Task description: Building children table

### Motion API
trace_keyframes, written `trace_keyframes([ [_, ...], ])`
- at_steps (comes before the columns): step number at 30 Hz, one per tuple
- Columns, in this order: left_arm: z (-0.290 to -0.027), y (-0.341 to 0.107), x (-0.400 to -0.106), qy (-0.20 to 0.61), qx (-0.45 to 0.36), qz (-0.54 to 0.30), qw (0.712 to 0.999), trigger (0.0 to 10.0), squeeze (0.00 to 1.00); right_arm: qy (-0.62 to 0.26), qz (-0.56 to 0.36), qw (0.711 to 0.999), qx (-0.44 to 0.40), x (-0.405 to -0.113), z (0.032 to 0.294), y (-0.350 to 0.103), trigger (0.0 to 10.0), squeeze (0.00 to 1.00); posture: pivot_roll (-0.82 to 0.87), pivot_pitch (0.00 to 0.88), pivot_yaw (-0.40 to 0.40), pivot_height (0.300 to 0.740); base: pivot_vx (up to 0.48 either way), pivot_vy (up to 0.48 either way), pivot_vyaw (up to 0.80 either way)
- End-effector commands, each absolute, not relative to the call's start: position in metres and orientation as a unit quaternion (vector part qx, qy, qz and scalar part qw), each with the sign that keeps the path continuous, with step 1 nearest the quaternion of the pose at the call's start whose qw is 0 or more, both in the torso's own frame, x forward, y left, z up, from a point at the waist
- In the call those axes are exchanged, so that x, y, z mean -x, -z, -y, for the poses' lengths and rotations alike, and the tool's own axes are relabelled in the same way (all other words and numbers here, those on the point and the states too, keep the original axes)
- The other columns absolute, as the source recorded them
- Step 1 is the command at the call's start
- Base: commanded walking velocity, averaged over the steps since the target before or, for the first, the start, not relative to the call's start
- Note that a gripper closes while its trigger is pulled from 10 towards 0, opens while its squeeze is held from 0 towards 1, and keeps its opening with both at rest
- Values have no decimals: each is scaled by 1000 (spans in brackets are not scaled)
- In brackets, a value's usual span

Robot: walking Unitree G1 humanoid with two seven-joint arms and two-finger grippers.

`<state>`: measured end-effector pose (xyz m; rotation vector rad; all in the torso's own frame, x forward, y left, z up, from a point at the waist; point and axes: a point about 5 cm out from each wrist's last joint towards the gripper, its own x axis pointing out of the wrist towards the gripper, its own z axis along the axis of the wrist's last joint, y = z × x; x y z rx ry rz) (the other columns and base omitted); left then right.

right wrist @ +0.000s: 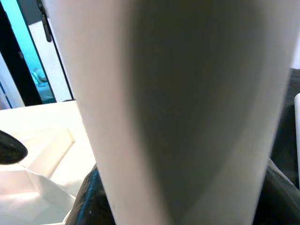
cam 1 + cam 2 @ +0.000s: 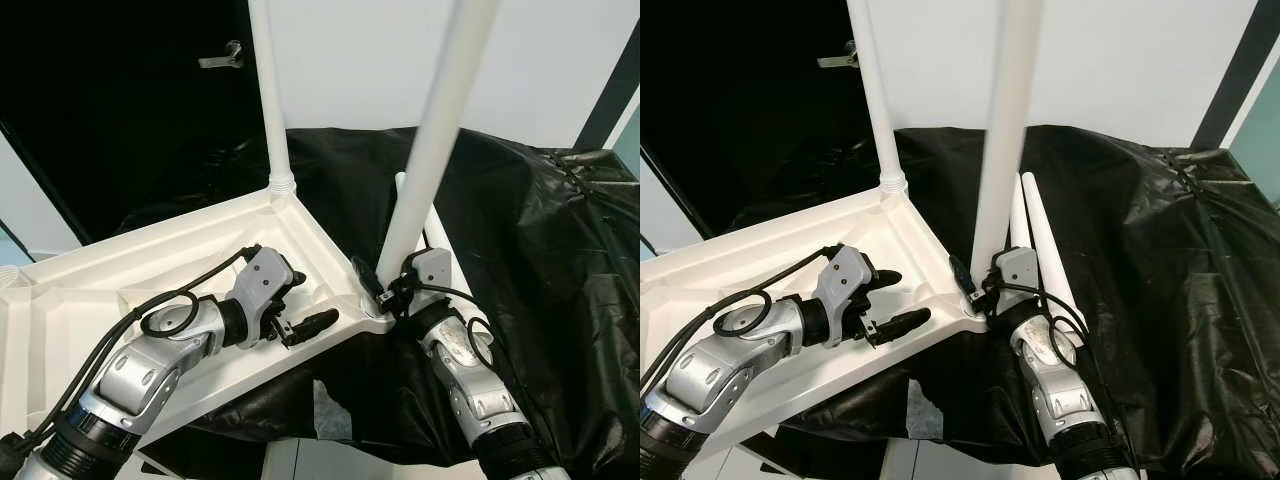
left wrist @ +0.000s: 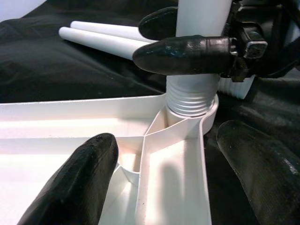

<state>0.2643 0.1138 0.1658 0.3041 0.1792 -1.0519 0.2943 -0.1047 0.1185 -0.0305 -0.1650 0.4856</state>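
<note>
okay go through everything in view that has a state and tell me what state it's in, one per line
Tabletop: upside down, ribbed underside showing.
Far leg: upright in its corner socket.
Near leg: upright, threaded end at the near corner socket, not fully in.
Two spare legs: lying on the black sheet.
Right gripper: jaws shut on the near leg.
Left gripper: jaws open, over the tabletop.

Two ribbed silver arms with black looping cables; left gripper (image 2: 300,310) and right gripper (image 2: 385,290) have glossy black fingers.
</note>
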Motion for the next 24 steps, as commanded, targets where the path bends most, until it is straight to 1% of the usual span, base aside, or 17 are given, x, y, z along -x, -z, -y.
trace_keyframes([
  [1,-114,-168,-261,523,-149,-88,835,10000,0,-229,-8,973,-9,-289,110,-87,10000,0,99,0,41,740,0,0,0],
  [2,-114,-168,-261,523,-149,-88,835,10000,0,-229,-8,973,-9,-289,110,-87,10000,0,99,0,41,740,0,0,0],
  [4,-114,-168,-262,523,-150,-87,835,10000,0,-213,-15,976,-42,-292,115,-88,10000,0,99,0,38,740,0,0,0],
  [6,-113,-169,-262,523,-150,-87,835,10000,0,-207,-19,976,-56,-292,117,-88,10000,0,99,0,39,740,0,0,0],
  [9,-113,-169,-262,522,-150,-87,835,10000,0,-204,-22,977,-62,-293,118,-87,10000,0,99,0,39,740,0,0,0],
  [13,-114,-170,-263,520,-150,-85,836,10000,0,-191,-42,976,-97,-290,120,-81,10000,0,98,0,41,740,0,0,0],
  [17,-114,-170,-263,520,-150,-85,837,10000,0,-185,-46,976,-101,-290,120,-79,10000,0,97,0,42,740,0,0,0],
  [18,-114,-170,-263,520,-150,-84,837,10000,0,-177,-52,975,-121,-290,120,-78,10000,0,97,0,43,740,0,0,0],
  [20,-114,-171,-264,520,-150,-83,837,10000,0,-175,-53,976,-118,-290,121,-77,10000,0,98,0,42,740,0,0,0],
  [21,-113,-171,-264,520,-149,-83,837,10000,0,-179,-53,978,-88,-289,120,-75,10000,0,98,0,42,740,0,0,0],
  [22,-113,-171,-264,520,-149,-83,837,10000,0,-179,-53,978,-88,-289,120,-75,10000,0,98,0,42,740,0,0,0],
  [24,-113,-171,-264,519,-149,-82,838,10000,0,-200,-48,978,-16,-287,119,-73,10000,0,97,0,43,740,0,0,0],
])
